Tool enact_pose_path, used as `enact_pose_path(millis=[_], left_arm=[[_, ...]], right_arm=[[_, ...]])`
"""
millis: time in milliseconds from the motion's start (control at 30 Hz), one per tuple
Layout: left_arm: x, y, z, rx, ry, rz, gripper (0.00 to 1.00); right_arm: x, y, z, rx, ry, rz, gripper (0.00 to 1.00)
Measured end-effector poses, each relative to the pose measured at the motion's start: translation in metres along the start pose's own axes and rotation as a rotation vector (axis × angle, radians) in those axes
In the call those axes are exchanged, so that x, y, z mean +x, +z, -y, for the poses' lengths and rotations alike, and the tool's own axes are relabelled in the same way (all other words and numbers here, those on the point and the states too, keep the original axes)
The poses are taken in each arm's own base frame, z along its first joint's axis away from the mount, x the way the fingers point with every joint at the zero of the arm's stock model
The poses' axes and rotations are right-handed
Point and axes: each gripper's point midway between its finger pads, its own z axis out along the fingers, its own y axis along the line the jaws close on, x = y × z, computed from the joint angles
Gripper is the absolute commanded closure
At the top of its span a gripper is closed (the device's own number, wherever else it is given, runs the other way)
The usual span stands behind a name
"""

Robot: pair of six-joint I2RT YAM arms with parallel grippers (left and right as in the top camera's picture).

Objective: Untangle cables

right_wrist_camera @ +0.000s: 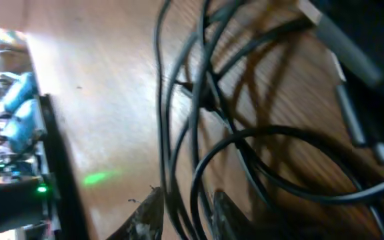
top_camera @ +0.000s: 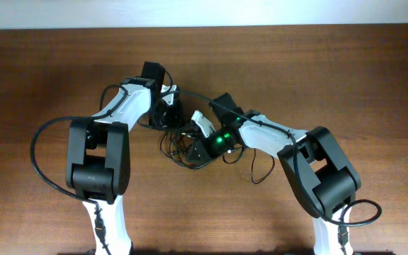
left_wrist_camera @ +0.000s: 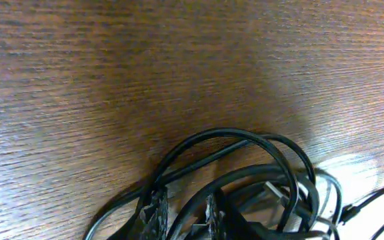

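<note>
The cables (top_camera: 179, 152) lie as a loose tangle of thin black cords on the wooden table, between the two arms. My left gripper (top_camera: 167, 113) reaches into the tangle's upper left. In the left wrist view its fingers (left_wrist_camera: 153, 212) straddle one cord, with loops of cables (left_wrist_camera: 245, 137) arching beyond and a silvery plug (left_wrist_camera: 272, 190) among them. My right gripper (top_camera: 193, 145) comes in from the right. In the blurred right wrist view, three strands of the cables (right_wrist_camera: 179, 87) run between its fingertips (right_wrist_camera: 151, 217), which are partly open. A grey plug (right_wrist_camera: 329, 33) shows at the upper right.
A thick black cable (top_camera: 37, 152) loops out from the left arm's base, and another (top_camera: 363, 212) curls beside the right base. A thin loop (top_camera: 261, 168) hangs under the right forearm. The table's far edge (top_camera: 204, 27) meets a white wall. Clutter (right_wrist_camera: 12, 100) lies beyond the table's side edge.
</note>
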Motion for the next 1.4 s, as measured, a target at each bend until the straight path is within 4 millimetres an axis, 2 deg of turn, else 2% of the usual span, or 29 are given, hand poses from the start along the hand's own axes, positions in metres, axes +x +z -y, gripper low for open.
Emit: enact_pose_path(millis=[67, 300, 433, 633, 833, 967, 1067, 1167, 1300, 1400], left_arm=[[0.000, 0.000, 0.000, 0.000, 0.000, 0.000, 0.78], [0.000, 0.000, 0.000, 0.000, 0.000, 0.000, 0.78], [0.000, 0.000, 0.000, 0.000, 0.000, 0.000, 0.78], [0.000, 0.000, 0.000, 0.000, 0.000, 0.000, 0.78], [0.000, 0.000, 0.000, 0.000, 0.000, 0.000, 0.78], [0.000, 0.000, 0.000, 0.000, 0.000, 0.000, 0.78], [0.000, 0.000, 0.000, 0.000, 0.000, 0.000, 0.77], [0.000, 0.000, 0.000, 0.000, 0.000, 0.000, 0.78], [0.000, 0.000, -0.001, -0.003, 0.000, 0.001, 0.78], [0.000, 0.000, -0.001, -0.007, 0.001, 0.001, 0.79]], right_arm=[[-0.001, 0.000, -0.006, -0.033, 0.021, 0.002, 0.80], [0.000, 0.000, -0.012, -0.067, 0.063, -0.004, 0.80], [0.000, 0.000, -0.010, -0.061, 0.066, -0.003, 0.80], [0.007, 0.002, 0.002, -0.009, 0.090, -0.008, 0.81], [0.009, 0.005, -0.001, -0.008, 0.104, -0.020, 0.83], [0.016, 0.014, -0.019, -0.066, 0.098, -0.053, 0.92], [0.019, 0.015, -0.032, -0.130, 0.099, -0.072, 0.91], [0.021, 0.012, -0.049, -0.230, 0.103, -0.092, 0.94], [0.023, 0.008, -0.060, -0.289, 0.102, -0.102, 0.96], [0.016, -0.003, -0.075, -0.303, 0.062, -0.077, 0.96]])
